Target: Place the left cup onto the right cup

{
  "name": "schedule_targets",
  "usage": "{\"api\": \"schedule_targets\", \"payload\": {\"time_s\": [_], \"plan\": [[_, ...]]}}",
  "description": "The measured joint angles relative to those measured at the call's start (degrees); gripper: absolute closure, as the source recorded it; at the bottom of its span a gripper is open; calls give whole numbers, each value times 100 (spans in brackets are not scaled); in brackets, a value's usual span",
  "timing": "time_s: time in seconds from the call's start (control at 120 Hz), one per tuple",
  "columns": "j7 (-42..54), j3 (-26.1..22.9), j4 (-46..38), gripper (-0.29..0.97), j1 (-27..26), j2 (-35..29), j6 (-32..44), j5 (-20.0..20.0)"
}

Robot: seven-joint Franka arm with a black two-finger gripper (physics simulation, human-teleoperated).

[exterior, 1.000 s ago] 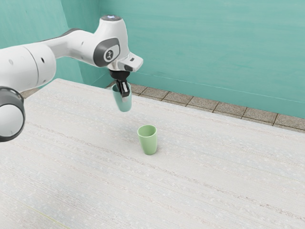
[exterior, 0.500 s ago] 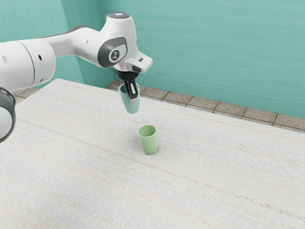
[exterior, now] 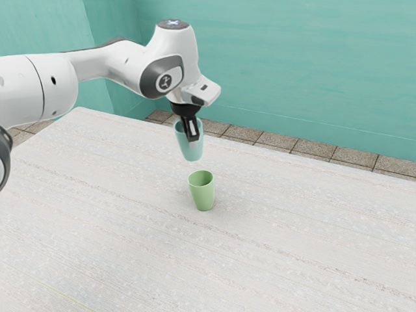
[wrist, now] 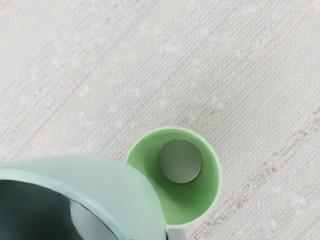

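1. The gripper (exterior: 190,132) was pinched on the rim of the teal cup (exterior: 188,147), apparently with one finger inside the wall and one outside.
2. That cup hung clear of the table (exterior: 292,247), above the green cup (exterior: 202,190) and slightly toward the exterior view's left of it, not touching it.
3. Assessment: pickup and lift complete. Centring, lowering and release outstanding.

Bright, even, diffuse light throughout.
A faint, soft shadow is cast on the table (exterior: 292,227) at the base of the green cup (exterior: 202,190); the inside of the teal cup (wrist: 100,185) is left dark.
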Motion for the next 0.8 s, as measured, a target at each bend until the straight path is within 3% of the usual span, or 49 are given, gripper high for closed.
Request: {"api": "schedule_targets", "payload": {"time_s": [0.8], "plan": [[-200, 1, -335, 77, -154, -34, 218, -79]]}}
